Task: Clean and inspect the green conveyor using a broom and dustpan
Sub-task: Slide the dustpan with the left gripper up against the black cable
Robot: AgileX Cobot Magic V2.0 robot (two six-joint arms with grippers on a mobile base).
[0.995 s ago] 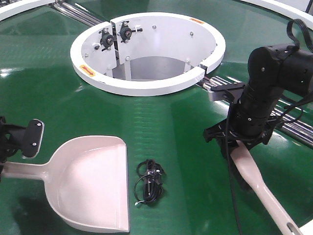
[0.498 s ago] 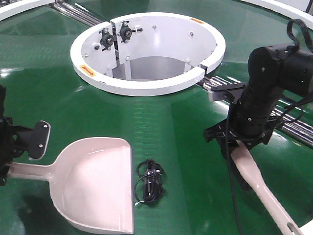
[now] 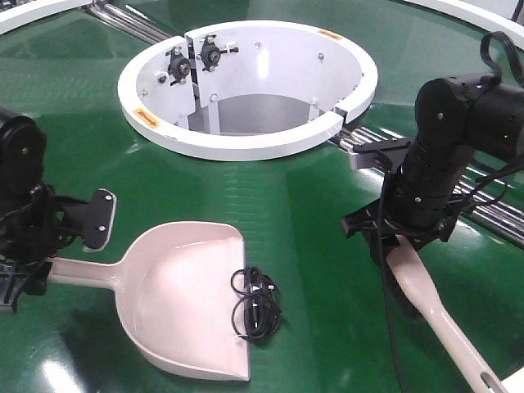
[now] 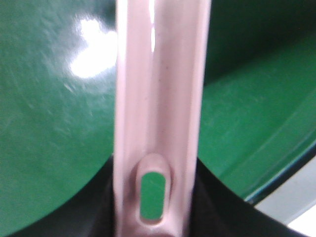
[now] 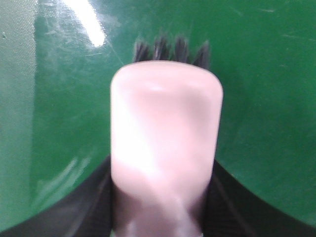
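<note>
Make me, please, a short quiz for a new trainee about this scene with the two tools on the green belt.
1. Which tool does the left gripper hold?
2. True or false: the black cable bundle lies inside the white ring.
3. Who holds the broom? A) the left gripper B) the right gripper C) nobody

Key:
1. The dustpan, by its handle.
2. False: it lies on the belt, at the dustpan's open edge.
3. B
</note>
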